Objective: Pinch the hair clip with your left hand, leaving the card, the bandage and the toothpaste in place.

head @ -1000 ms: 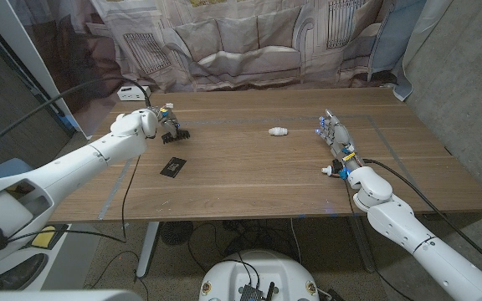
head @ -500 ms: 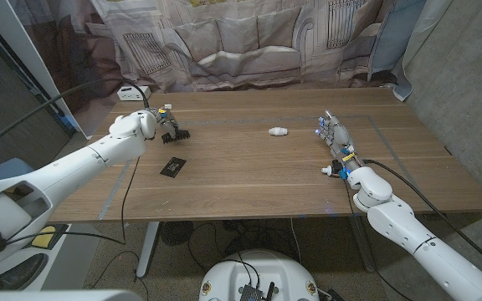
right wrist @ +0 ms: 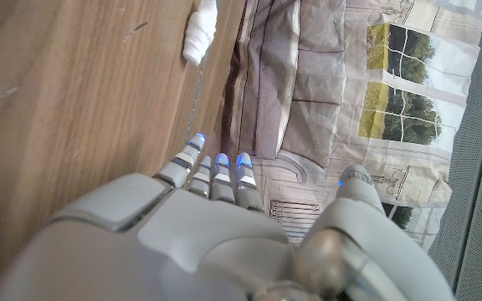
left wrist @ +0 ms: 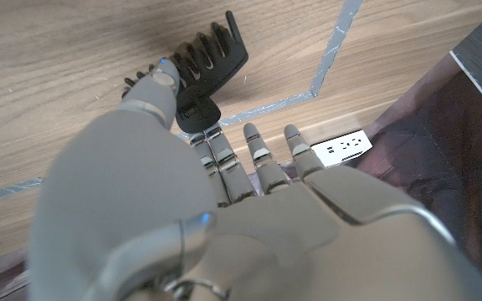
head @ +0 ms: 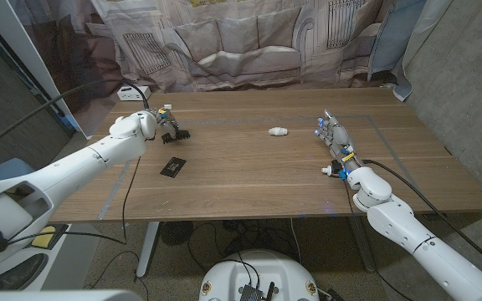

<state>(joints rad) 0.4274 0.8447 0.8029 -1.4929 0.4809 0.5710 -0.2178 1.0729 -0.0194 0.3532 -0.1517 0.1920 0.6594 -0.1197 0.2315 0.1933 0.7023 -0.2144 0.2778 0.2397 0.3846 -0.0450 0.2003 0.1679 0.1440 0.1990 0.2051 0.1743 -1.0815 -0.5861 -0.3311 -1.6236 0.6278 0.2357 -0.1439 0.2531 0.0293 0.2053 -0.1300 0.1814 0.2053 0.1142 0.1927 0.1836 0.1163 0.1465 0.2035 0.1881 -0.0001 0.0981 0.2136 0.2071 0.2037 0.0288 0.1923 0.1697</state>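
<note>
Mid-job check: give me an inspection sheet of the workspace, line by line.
Surface: brown wooden table with pale tape lines.
Job's things: black toothed hair clip pinched by left hand; black flat card lying apart; white rolled bandage mid-table; small white toothpaste tube beside right arm.
Clutter: white power strip at far left corner.
Hands: right hand holds nothing, fingers extended.
Cables: black cables along both arms.
Surroundings: printed sofa backdrop curtain.
</note>
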